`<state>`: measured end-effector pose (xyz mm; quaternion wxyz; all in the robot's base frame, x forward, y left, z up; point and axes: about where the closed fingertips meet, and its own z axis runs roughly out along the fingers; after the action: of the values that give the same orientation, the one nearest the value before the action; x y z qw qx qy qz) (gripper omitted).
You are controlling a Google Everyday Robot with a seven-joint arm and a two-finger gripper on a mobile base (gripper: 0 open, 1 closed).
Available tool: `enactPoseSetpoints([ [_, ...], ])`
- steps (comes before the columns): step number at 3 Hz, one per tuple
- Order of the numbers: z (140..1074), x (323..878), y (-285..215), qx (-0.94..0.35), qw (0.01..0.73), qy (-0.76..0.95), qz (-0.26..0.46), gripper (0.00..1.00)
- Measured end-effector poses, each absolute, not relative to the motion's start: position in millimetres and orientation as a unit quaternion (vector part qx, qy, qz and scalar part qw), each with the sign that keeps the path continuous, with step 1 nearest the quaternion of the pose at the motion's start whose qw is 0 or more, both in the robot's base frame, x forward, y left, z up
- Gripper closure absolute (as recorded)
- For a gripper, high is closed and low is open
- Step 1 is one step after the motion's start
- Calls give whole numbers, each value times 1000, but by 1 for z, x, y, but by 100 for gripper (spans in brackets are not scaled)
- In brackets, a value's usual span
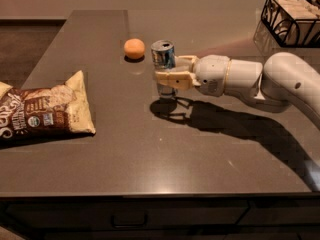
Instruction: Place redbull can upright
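Gripper is clamped around the redbull can, holding it upright. The orange ball sits just past the fingertips, and the chip bag is well beyond that.

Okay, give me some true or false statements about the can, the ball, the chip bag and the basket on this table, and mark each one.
1. The redbull can is upright. True.
2. The gripper hovers over the chip bag. False: it is mid-table, jaws closed around the can.
3. The orange ball sits just left of the can in the camera view. True.
4. The chip bag stands on end. False: it lies flat at the left edge of the table.
5. The wire basket is at the near edge. False: it is at the far right.
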<state>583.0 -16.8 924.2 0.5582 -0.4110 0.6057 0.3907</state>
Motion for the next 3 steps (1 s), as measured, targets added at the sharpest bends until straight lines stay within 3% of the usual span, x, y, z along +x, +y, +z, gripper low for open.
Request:
enactPoseSetpoints([
  [1, 914, 582, -13, -401, 564, 598, 405, 84],
  [3, 901, 581, -7, -399, 572, 586, 413, 38],
])
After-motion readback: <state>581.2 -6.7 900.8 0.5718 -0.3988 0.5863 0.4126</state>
